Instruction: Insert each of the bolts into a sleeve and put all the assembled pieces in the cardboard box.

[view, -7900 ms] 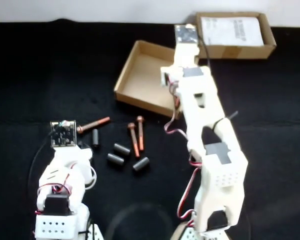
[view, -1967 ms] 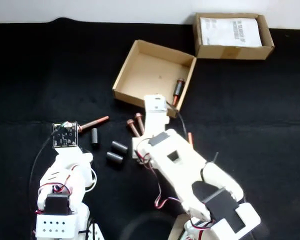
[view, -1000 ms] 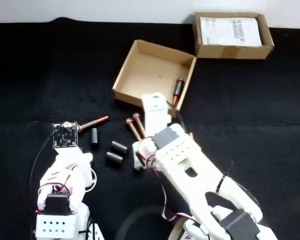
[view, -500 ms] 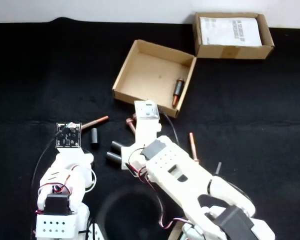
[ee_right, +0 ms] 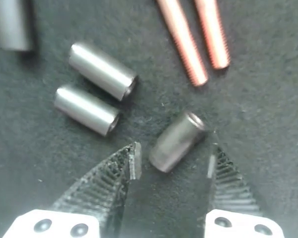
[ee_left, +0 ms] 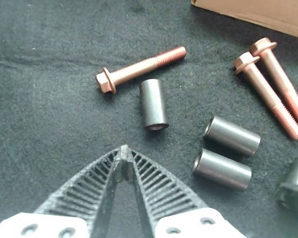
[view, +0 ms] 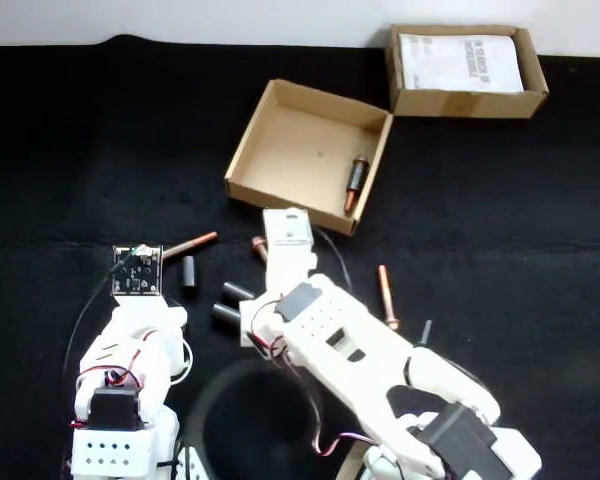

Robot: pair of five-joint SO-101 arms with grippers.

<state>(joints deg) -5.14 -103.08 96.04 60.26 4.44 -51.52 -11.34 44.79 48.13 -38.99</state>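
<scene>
Right pincer spread wide, straddling short grey metal sleeve, slim room either side; left pincer clenched empty over bare black cloth.

Sleeved bolt in cardboard box

In the high view the right arm hides all but the head end of one bolt and overlaps two sleeves beside it. In the right wrist view a pair of bolts loses its heads past the edge, and another sleeve is cropped and blurred.
</scene>
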